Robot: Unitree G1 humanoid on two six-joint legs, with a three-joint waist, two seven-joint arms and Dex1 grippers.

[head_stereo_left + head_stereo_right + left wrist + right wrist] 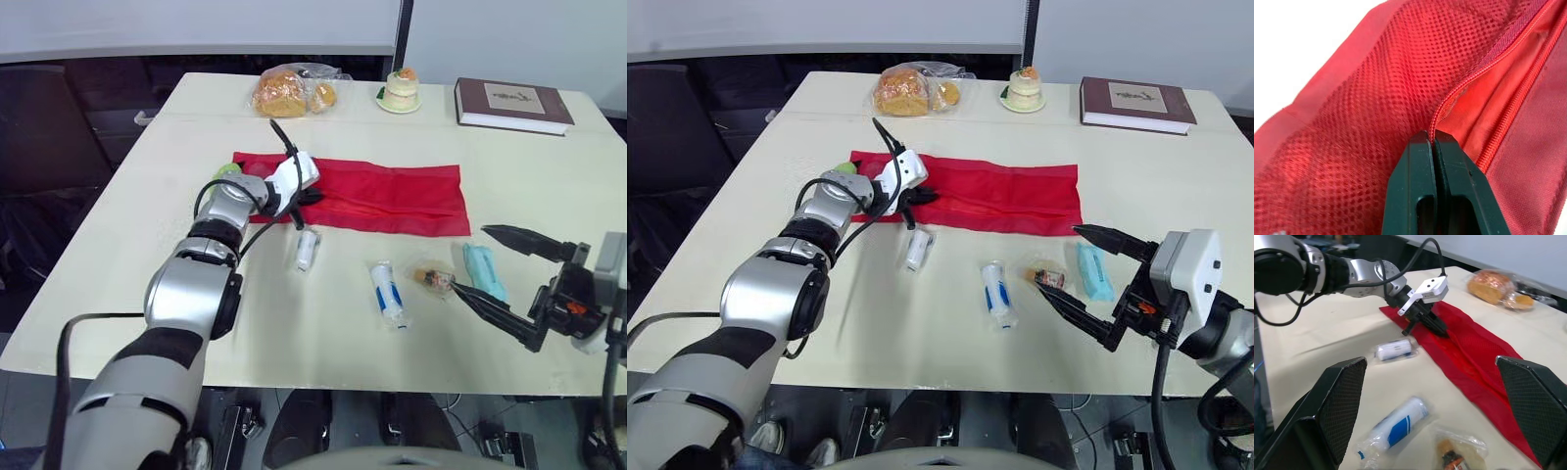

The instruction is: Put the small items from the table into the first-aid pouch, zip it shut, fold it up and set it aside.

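On the table (147,225), a red pouch (392,196) lies spread flat. The left gripper (310,197) pinches its zipper edge near the left end, jaws closed tight. The right gripper (468,258) gapes wide, empty, beside a teal packet (432,278) at near right.

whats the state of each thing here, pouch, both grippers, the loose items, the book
first-aid pouch, unfolded, lying flat, zip parted where the left gripper grips
left gripper, shut on the pouch's zip edge
right gripper, open, holding nothing
white roll, lying loose, outside the pouch
blue-and-white tube, loose, outside the pouch
bagged vial, loose, outside the pouch
teal packet, loose, outside the pouch
book, closed
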